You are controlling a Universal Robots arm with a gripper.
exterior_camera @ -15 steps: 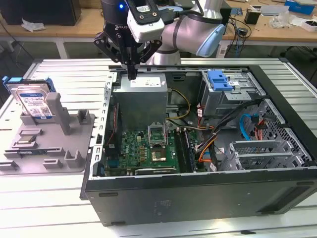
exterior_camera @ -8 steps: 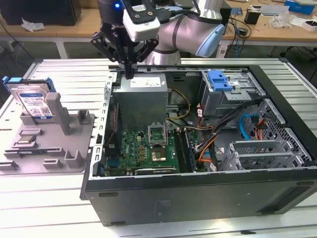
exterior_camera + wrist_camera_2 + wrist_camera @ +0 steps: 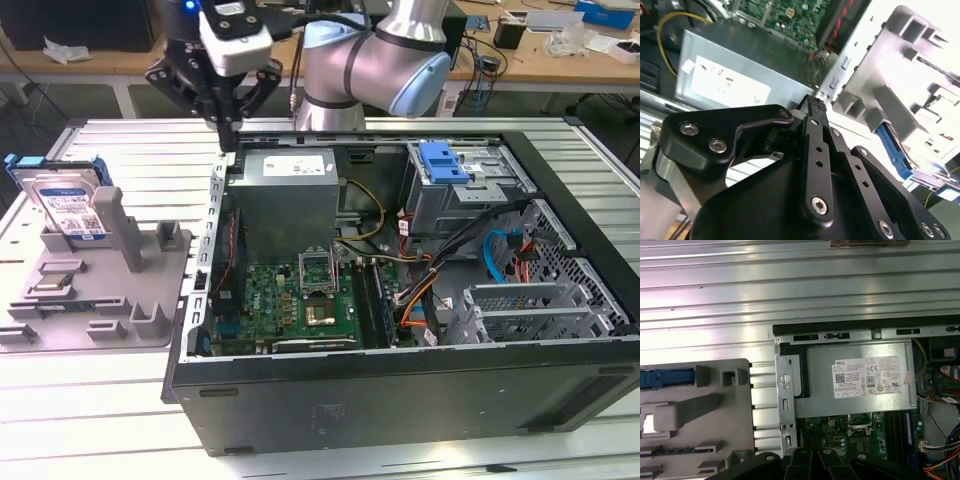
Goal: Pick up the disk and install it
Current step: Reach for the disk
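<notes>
The disk point(image 3: 68, 205), a silver-grey drive with a white-and-blue label and a blue frame, stands on edge in the grey fixture tray point(image 3: 100, 300) at the exterior view's left. Its blue frame edge also shows in the first wrist view point(image 3: 665, 378) and the second wrist view point(image 3: 893, 150). My gripper point(image 3: 229, 138) hangs above the far left corner of the open computer case point(image 3: 400, 400), to the right of the disk and well apart from it. Its black fingers point(image 3: 812, 130) meet at the tip, shut with nothing between them.
Inside the case lie a grey power supply point(image 3: 285, 190), a green motherboard point(image 3: 290, 305), bundled cables point(image 3: 440, 270) and a drive bay with a blue latch point(image 3: 442, 160). The tray has upright posts point(image 3: 112, 225). The ribbed metal table point(image 3: 140, 150) runs beneath; cluttered benches stand behind.
</notes>
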